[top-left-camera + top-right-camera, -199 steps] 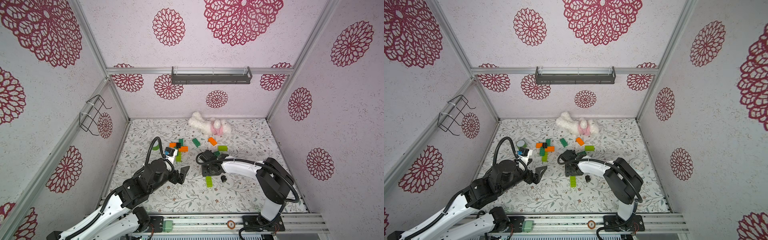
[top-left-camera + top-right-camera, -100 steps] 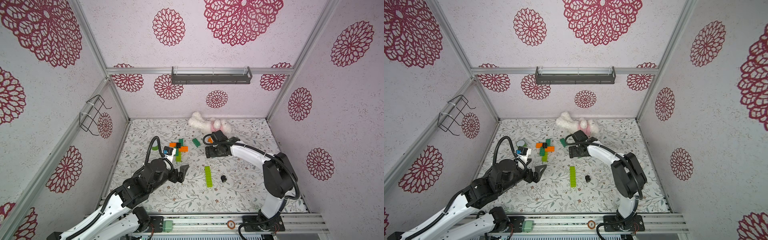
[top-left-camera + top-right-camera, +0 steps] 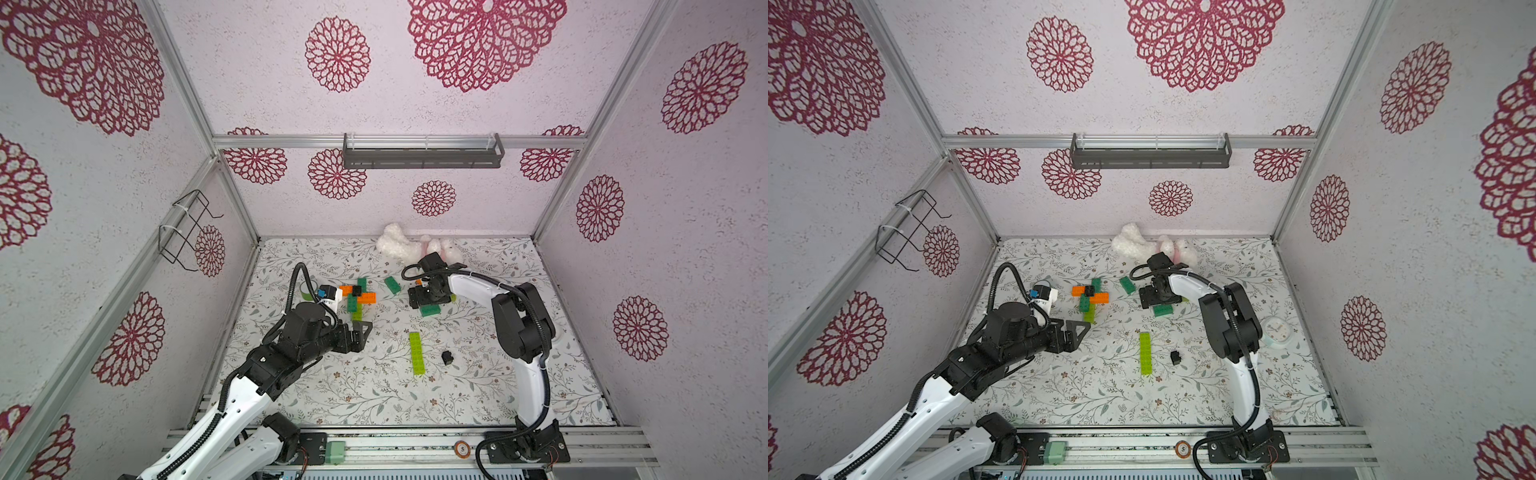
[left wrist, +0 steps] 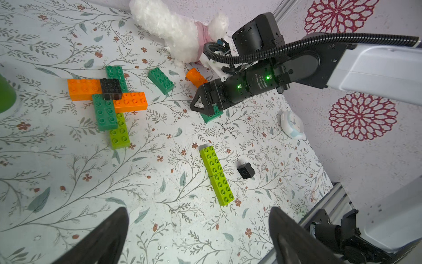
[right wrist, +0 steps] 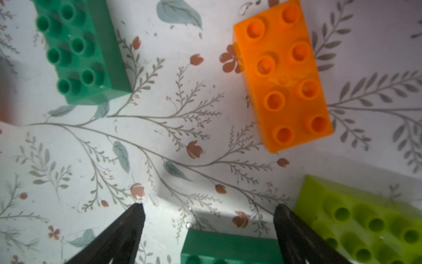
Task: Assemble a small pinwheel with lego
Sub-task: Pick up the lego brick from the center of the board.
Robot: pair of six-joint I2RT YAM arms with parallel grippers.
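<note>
Hovering over a dark green brick (image 5: 230,246) toward the back edge of the worktop (image 3: 332,390), the right gripper (image 5: 209,206) holds nothing; its jaws are spread to either side of the brick. The left gripper (image 4: 197,210) is spread and empty. A cross of orange and green bricks (image 4: 107,96) lies toward the left edge, a lime strip (image 3: 417,353) mid-worktop.

Robot data-collection cell, lab setup. Cues: aluminium-profile frame (image 3: 600,114) boxing in the space, panel walls (image 3: 249,62) papered with red medallion print, floral-print tabletop (image 3: 374,399). The left arm (image 3: 232,411) and right arm (image 3: 532,386) are bolted to a slotted base rail (image 3: 399,446) at the front edge. Staged props: grey wall shelf (image 3: 422,156), wire rack (image 3: 183,232), plush toy (image 3: 399,249), small clock (image 3: 1276,332), loose lego bricks (image 3: 417,353).
</note>
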